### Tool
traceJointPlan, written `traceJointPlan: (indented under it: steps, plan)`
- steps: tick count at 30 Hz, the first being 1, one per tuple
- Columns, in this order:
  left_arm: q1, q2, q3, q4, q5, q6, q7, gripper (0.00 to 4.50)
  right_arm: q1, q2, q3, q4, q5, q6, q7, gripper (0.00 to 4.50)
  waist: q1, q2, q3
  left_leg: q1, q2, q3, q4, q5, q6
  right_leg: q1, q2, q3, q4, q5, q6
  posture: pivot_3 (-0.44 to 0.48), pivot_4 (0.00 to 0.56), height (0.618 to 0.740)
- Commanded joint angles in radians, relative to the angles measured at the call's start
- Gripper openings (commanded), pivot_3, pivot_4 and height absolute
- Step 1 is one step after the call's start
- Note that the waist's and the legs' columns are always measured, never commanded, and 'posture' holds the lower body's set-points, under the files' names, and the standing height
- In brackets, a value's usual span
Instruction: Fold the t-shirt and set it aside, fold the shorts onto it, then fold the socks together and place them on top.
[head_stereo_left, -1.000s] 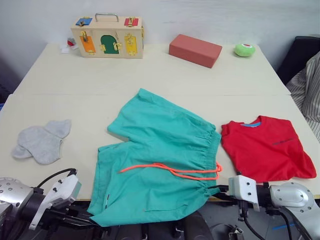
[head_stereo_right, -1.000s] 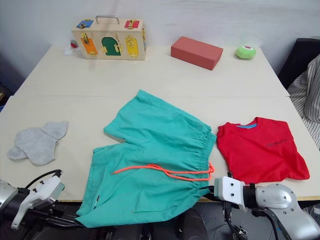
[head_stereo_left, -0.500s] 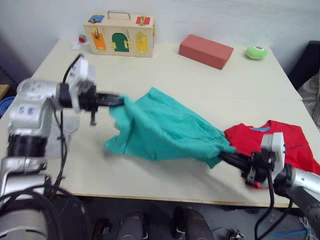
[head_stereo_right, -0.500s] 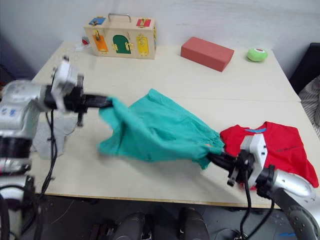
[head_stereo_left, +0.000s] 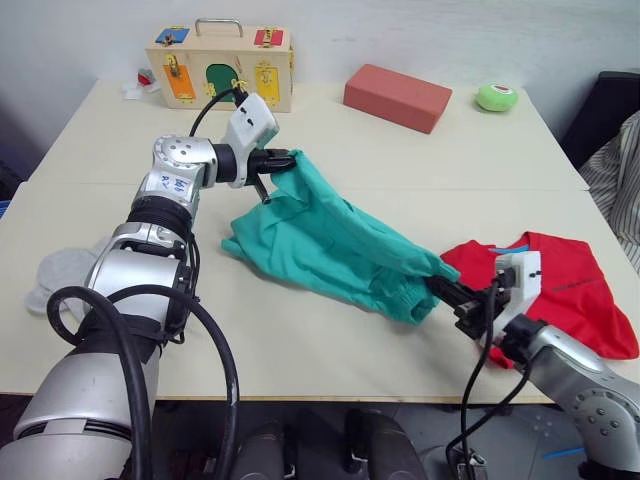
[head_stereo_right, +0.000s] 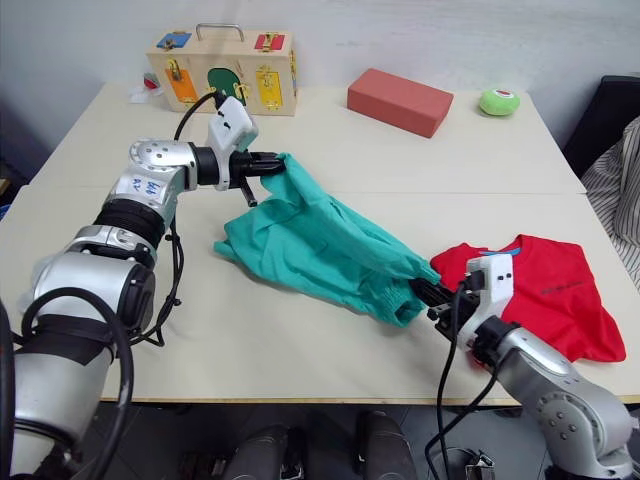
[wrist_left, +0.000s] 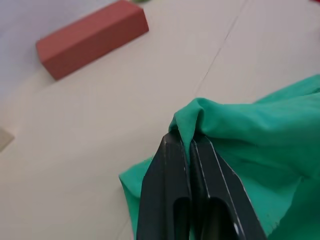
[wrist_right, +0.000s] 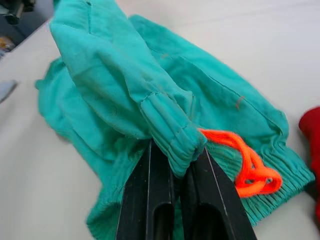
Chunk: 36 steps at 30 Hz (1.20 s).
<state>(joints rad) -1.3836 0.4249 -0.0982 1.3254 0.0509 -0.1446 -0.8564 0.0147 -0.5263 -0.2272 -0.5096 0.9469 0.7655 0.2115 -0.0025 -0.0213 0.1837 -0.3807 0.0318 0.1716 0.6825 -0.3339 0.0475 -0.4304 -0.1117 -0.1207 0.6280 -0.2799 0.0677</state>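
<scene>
two grippers are sharing the load of the shorts (head_stereo_right: 320, 245) at this moment, one at each end of the cloth. the left gripper (head_stereo_right: 272, 163) is pinching a leg hem, its fingers (wrist_left: 172, 170) pressed together with a ridge of teal fabric caught between them, and it is holding that end up over the middle of the table (head_stereo_right: 330, 140). the right gripper (head_stereo_right: 425, 292) is clamping the gathered waistband low near the front edge; in the right wrist view the elastic band is sitting squeezed between the two black fingers (wrist_right: 145, 200), with the orange drawstring (wrist_right: 247, 162) dangling in a loop just beside them. held this way, the shorts are hanging as a slack, doubled swag between the two grips, the lower fold dragging on the table, which looks like the middle of a fold across the garment.

the t-shirt (head_stereo_right: 545, 295) is lying already folded on the right side of the table, just beside the right gripper, so it seems to be waiting as the base of the pile. the socks (head_stereo_left: 60, 270) are lying on the left side of the table, partly hidden behind the left arm, well apart from the shorts and apparently untouched. along the far edge are standing a wooden latch box (head_stereo_right: 220, 65), a red-brown block (head_stereo_right: 400, 100) and a small green ball (head_stereo_right: 497, 101), all clear of the work.
</scene>
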Motion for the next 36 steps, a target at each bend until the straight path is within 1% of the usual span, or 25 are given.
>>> traceJointPlan:
  steps: [1,6,9,12,13,14,15,16,17,18,20,22,23,24,26,27,29,32,34,36]
  plan:
    - [-0.023,-0.011,0.016,0.006,0.027,0.015,0.054,0.03,-0.012,0.026,0.005,0.022,-0.072,-0.031,-0.031,0.06,0.000,0.000,0.000,0.000,0.000,0.000,0.000,0.000,0.000,0.000,0.000,0.000,0.000,0.000,0.000,0.000,0.150,0.740]
    - [-0.003,-0.032,0.045,0.013,0.031,0.033,0.081,0.03,-0.027,0.042,0.001,0.064,-0.164,-0.081,-0.027,0.06,0.001,0.000,0.000,-0.006,-0.002,-0.001,0.001,0.001,0.002,-0.003,0.002,-0.002,0.000,0.002,0.004,0.000,0.150,0.740]
    - [0.007,-0.043,0.079,0.014,0.021,0.046,0.116,0.03,-0.052,0.051,-0.026,0.075,-0.159,-0.089,-0.017,0.06,0.001,0.000,0.000,-0.006,-0.003,0.000,0.001,0.002,0.003,-0.003,0.002,-0.005,-0.001,0.003,0.006,0.000,0.150,0.740]
    - [0.021,-0.046,0.109,0.010,0.014,0.028,0.128,0.64,-0.076,0.032,-0.036,0.072,-0.205,-0.126,0.000,0.80,0.001,0.000,0.000,-0.006,-0.002,0.000,0.001,0.002,0.003,-0.003,0.002,-0.006,-0.001,0.003,0.006,0.000,0.150,0.740]
    - [0.027,-0.042,0.133,0.005,-0.001,0.012,0.131,1.01,-0.076,0.015,-0.043,0.071,-0.254,-0.170,0.012,1.20,0.001,0.000,0.000,-0.006,-0.002,0.000,0.001,0.002,0.003,-0.004,0.002,-0.006,-0.001,0.003,0.006,0.000,0.150,0.740]
    - [0.031,-0.039,0.149,0.001,-0.011,0.002,0.133,1.26,-0.075,0.005,-0.048,0.070,-0.290,-0.201,0.022,1.47,0.001,0.000,0.000,-0.006,-0.002,0.000,0.001,0.002,0.003,-0.004,0.002,-0.007,0.000,0.003,0.006,0.000,0.150,0.740]
    - [0.035,-0.034,0.166,-0.004,-0.019,-0.017,0.137,1.62,-0.071,-0.005,-0.055,0.070,-0.318,-0.228,0.032,1.86,0.000,0.000,0.000,-0.007,-0.003,0.000,0.001,0.002,0.003,-0.004,0.002,-0.008,0.000,0.003,0.006,0.000,0.150,0.740]
    - [0.050,-0.017,0.187,-0.014,-0.033,-0.047,0.130,1.90,-0.066,-0.010,-0.084,0.064,-0.334,-0.274,0.051,2.18,0.001,0.000,0.000,-0.007,-0.003,0.000,0.001,0.002,0.003,-0.005,0.002,-0.008,0.000,0.003,0.006,0.000,0.150,0.740]
    - [0.062,-0.004,0.203,-0.022,-0.044,-0.072,0.117,2.28,-0.059,-0.016,-0.103,0.057,-0.339,-0.301,0.071,2.59,0.000,0.000,0.000,-0.007,-0.003,0.000,0.001,0.002,0.003,-0.005,0.002,-0.008,0.000,0.003,0.006,0.000,0.150,0.740]
    - [0.077,0.013,0.215,-0.030,-0.053,-0.090,0.101,2.55,-0.048,-0.030,-0.112,0.045,-0.357,-0.337,0.105,2.87,-0.001,0.000,0.000,-0.007,-0.002,0.000,0.001,0.002,0.003,-0.005,0.002,-0.008,0.000,0.003,0.006,0.000,0.150,0.740]
    - [0.101,0.033,0.230,-0.046,-0.065,-0.131,0.062,3.17,-0.025,-0.060,-0.104,0.019,-0.383,-0.376,0.171,3.58,-0.003,0.000,0.000,-0.007,-0.002,0.001,0.001,0.002,0.003,-0.005,0.002,-0.008,0.000,0.003,0.006,0.000,0.150,0.740]
    - [0.136,0.055,0.219,-0.071,-0.063,-0.184,-0.014,3.75,-0.006,-0.085,-0.078,-0.012,-0.389,-0.387,0.228,4.21,-0.002,0.000,0.000,-0.007,-0.002,0.001,0.001,0.002,0.003,-0.005,0.003,-0.009,0.000,0.003,0.006,0.000,0.150,0.740]
    - [0.158,0.063,0.216,-0.090,-0.068,-0.222,-0.069,4.23,-0.003,-0.095,-0.062,-0.025,-0.397,-0.389,0.245,4.50,-0.001,0.000,0.000,-0.006,-0.002,0.001,0.001,0.002,0.003,-0.005,0.003,-0.009,0.000,0.003,0.006,0.000,0.150,0.740]
    - [0.173,0.068,0.214,-0.103,-0.073,-0.249,-0.107,4.35,-0.004,-0.100,-0.052,-0.032,-0.404,-0.388,0.256,4.50,-0.001,0.000,0.000,-0.006,-0.002,0.001,0.002,0.002,0.003,-0.005,0.003,-0.009,0.000,0.003,0.006,0.000,0.150,0.740]
    - [0.281,0.096,0.183,-0.208,-0.118,-0.368,-0.377,4.43,-0.012,-0.154,0.105,-0.090,-0.455,-0.410,0.384,4.50,-0.002,0.000,0.000,-0.006,-0.003,0.001,0.002,0.002,0.003,-0.004,0.003,-0.008,0.001,0.003,0.006,0.000,0.150,0.740]
    - [0.324,0.106,0.172,-0.254,-0.143,-0.405,-0.482,4.43,-0.022,-0.166,0.172,-0.100,-0.496,-0.417,0.409,4.50,-0.008,0.000,0.000,-0.006,-0.002,0.002,0.002,0.002,0.003,-0.004,0.003,-0.008,0.001,0.003,0.006,0.000,0.150,0.740]
    - [0.376,0.124,0.149,-0.314,-0.161,-0.438,-0.585,4.43,-0.047,-0.164,0.269,-0.093,-0.569,-0.422,0.406,4.50,-0.016,0.000,0.000,-0.005,-0.001,0.002,0.002,0.002,0.002,-0.004,0.003,-0.009,0.001,0.003,0.005,0.000,0.150,0.740]
    - [0.429,0.146,0.110,-0.353,-0.140,-0.484,-0.631,4.43,-0.077,-0.155,0.391,-0.042,-0.726,-0.434,0.368,4.50,-0.015,0.000,0.000,-0.007,-0.001,0.001,0.003,0.002,0.001,-0.005,0.003,-0.009,0.002,0.003,0.004,0.000,0.150,0.740]
    - [0.441,0.150,0.086,-0.338,-0.102,-0.505,-0.592,4.43,-0.090,-0.164,0.436,0.002,-0.836,-0.445,0.337,4.50,-0.010,0.000,0.000,-0.007,-0.002,0.001,0.005,0.002,0.002,-0.005,0.002,-0.009,0.002,0.003,0.005,0.000,0.150,0.740]
    - [0.442,0.150,0.058,-0.320,-0.061,-0.537,-0.547,4.43,-0.092,-0.154,0.443,0.039,-0.905,-0.455,0.300,4.50,-0.004,0.000,0.000,-0.007,-0.003,0.001,0.007,0.002,0.002,-0.005,0.000,-0.009,0.002,0.003,0.005,0.000,0.150,0.740]
